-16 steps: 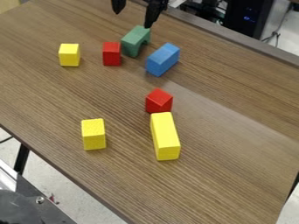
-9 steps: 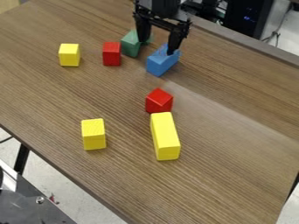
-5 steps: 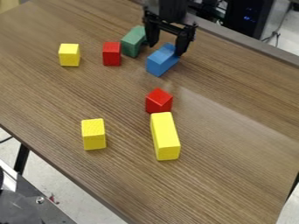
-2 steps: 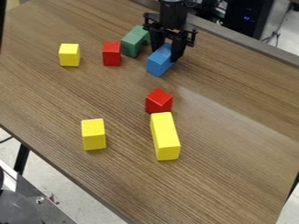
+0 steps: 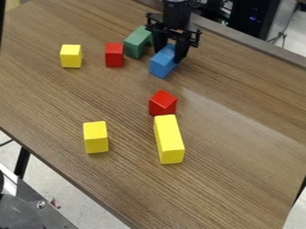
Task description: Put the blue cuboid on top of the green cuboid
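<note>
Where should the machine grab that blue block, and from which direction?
I'd take the blue block by its two long sides, near the middle, coming straight down. It lies lengthwise on the table, and those sides look flat and parallel, so the grip should stay balanced. The green block stands close on one side, so care seems wise there.

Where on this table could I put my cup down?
Bare tabletop lies right of the long yellow block, and between the yellow cube at upper left and the shorter yellow block below it. It's crowded at the top, where the black gripper, blue cuboid, green block and red cube bunch together.
</note>
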`<state>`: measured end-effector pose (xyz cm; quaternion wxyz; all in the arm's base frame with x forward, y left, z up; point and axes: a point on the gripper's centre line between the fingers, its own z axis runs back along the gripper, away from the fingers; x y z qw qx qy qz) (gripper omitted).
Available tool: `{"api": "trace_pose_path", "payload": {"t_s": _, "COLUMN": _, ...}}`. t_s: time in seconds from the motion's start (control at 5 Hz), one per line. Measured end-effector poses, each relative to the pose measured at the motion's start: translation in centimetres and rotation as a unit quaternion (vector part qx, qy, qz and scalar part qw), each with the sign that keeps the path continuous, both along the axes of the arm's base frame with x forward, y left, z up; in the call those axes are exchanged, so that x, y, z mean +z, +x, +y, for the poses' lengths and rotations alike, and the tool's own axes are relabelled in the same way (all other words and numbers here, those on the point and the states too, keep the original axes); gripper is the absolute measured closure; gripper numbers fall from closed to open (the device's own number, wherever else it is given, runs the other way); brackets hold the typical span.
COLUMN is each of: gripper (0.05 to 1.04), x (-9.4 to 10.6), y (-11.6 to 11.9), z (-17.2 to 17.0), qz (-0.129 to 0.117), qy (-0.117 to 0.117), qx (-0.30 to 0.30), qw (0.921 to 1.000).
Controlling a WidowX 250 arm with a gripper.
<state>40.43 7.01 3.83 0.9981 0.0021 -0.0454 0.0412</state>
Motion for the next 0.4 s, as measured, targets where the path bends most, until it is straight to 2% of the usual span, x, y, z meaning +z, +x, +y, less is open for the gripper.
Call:
{"api": "trace_pose_path", "payload": {"t_s": 0.2, "gripper": 0.516, "x": 0.1, "y": -0.1, "z": 0.3, "qz": 0.003, "qy": 0.006, "qx": 0.009, "qw": 0.9999}}
{"api": "trace_pose_path", "payload": {"t_s": 0.4, "gripper": 0.516, "x": 2.0, "y": 0.1, "z": 0.8, "qz": -0.013, "qy": 0.019, "qx": 0.017, "qw": 0.9996}}
